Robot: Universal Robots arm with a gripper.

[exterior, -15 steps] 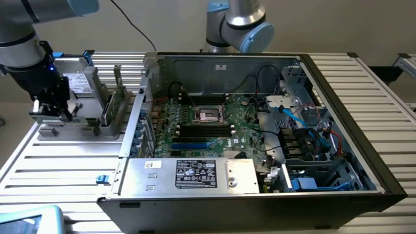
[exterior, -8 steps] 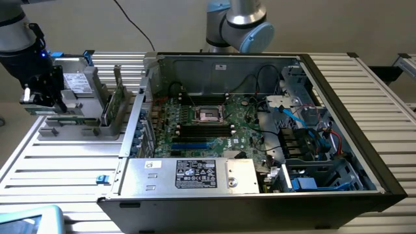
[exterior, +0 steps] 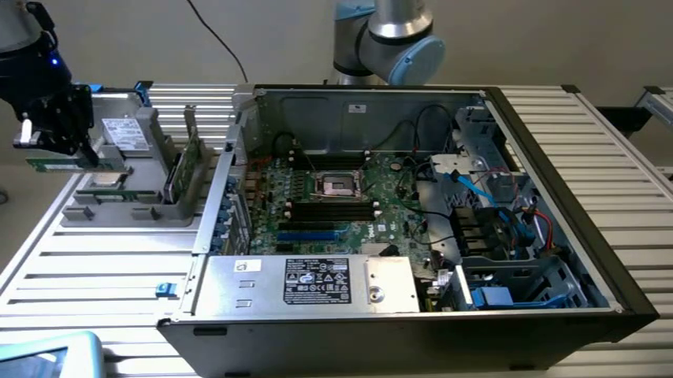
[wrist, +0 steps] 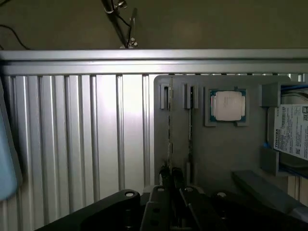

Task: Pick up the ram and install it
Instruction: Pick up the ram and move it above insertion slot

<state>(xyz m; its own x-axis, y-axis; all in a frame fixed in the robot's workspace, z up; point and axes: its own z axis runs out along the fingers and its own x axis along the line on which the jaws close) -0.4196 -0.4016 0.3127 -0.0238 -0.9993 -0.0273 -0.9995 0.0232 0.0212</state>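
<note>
Pinching the ram (exterior: 42, 164) over the grey tray (exterior: 126, 213) at the exterior view's left, the hand (exterior: 53, 153) may let it pivot and snag the case wall (exterior: 216, 205)

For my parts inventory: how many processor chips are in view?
1: the processor chip lies in a recess of the grey tray, beside the computer case. More may be hidden.

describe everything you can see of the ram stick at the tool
The ram is a long, thin green board strip, lying level. The tool is shut on its upper edge, holding it over the grey holder tray at the exterior view's left, beside the open computer case.
</note>
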